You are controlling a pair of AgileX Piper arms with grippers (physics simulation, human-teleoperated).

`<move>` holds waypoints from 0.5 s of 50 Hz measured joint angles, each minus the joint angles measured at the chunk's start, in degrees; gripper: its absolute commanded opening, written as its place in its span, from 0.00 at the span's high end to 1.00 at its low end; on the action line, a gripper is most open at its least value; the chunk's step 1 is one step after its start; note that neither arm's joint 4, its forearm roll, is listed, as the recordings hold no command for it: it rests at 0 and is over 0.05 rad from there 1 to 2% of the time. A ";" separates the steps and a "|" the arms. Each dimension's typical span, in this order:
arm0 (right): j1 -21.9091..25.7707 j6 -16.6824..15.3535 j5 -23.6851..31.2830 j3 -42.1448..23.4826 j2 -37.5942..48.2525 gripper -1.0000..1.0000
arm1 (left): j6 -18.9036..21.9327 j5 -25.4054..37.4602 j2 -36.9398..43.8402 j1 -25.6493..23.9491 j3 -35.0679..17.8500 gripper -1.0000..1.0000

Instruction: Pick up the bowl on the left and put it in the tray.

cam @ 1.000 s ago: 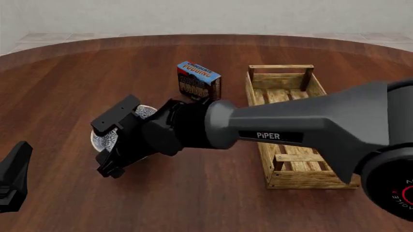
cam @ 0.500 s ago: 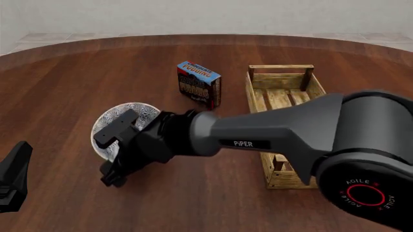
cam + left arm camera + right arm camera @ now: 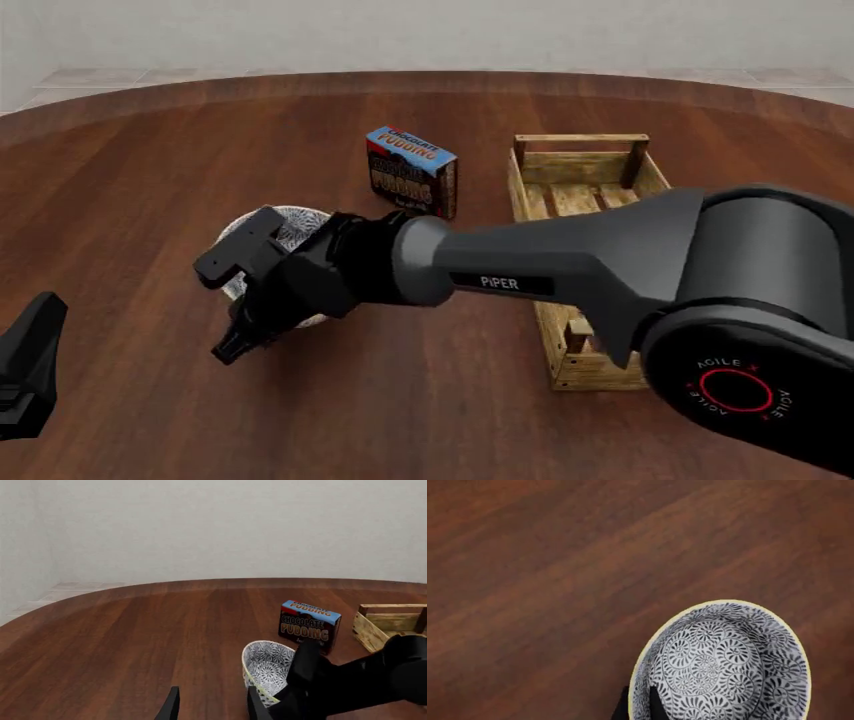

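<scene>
Right gripper (image 3: pixel 238 312), mine, pinching the bowl (image 3: pixel 283 240) by its near rim: lift level, slowly, toward tray (image 3: pixel 587 215) at right.

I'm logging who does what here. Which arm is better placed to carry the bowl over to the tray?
The right. Its gripper is already at the bowl, a finger hooked over the rim, and the tray lies on its side. The left gripper sits idle at the table edge.
</scene>
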 measured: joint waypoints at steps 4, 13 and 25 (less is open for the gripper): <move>-0.54 -0.66 -0.37 0.80 -1.20 1.00 | 0.00 0.00 0.00 0.00 0.00 0.00; -1.30 -1.69 -1.11 3.97 -4.34 1.00 | 0.00 0.00 0.00 0.00 0.00 0.00; -1.58 -3.10 -1.38 7.26 -7.30 1.00 | 0.00 0.00 0.00 0.00 0.00 0.00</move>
